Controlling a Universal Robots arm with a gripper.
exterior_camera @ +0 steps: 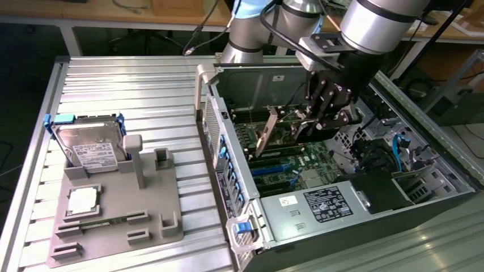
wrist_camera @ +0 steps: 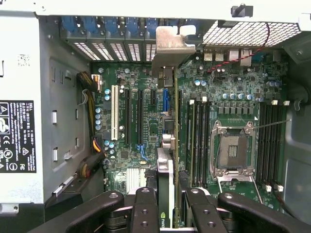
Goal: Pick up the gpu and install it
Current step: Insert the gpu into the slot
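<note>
Metal bench (exterior_camera: 128,90) w/ open PC case (exterior_camera: 226,144); jaws pinching gpu (wrist_camera: 166,170) upright over mobo (wrist_camera: 141,111).

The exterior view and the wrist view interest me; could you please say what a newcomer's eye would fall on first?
The open computer case draws the eye first, with the gripper down inside it, shut on the gpu, which stands on edge over the green motherboard. On the exterior view's left, a grey fixture on the ribbed metal table holds a hard drive.
</note>
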